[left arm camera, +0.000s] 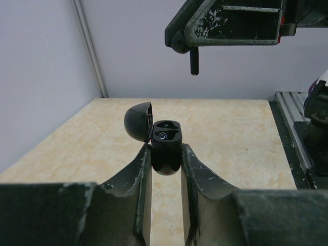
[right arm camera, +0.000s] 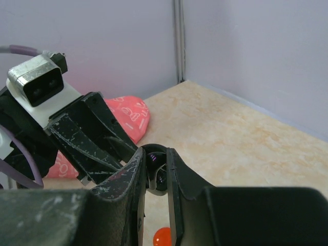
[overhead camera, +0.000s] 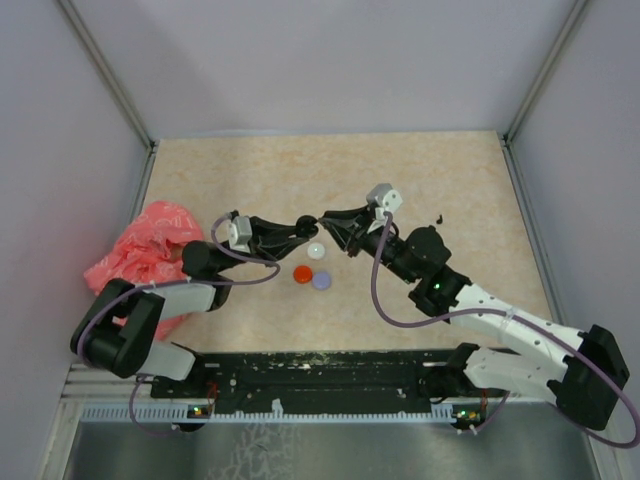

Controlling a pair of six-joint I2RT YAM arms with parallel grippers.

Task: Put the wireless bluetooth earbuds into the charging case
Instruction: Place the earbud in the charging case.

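Left jaws gripping case [left arm camera: 166,148], earbud [left arm camera: 193,62] vertical, stem-down

Lab booth: plain grey walls [overhead camera: 330,60], aluminium posts [overhead camera: 105,70], beige tabletop [overhead camera: 330,170]

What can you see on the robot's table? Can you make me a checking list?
Surface: beige marbled table top, flat.
Job's things: black charging case, lid open; black earbud hanging above it.
Clutter: white disc, red disc, lilac disc; red plastic bag at the left side; tiny dark bit, too small to tell.
Grippers: left gripper shut on the case; right gripper shut on what looks like the earbud.
Cables: purple cables loop loosely off both arms.
Surroundings: plain pale walls, metal corner posts.
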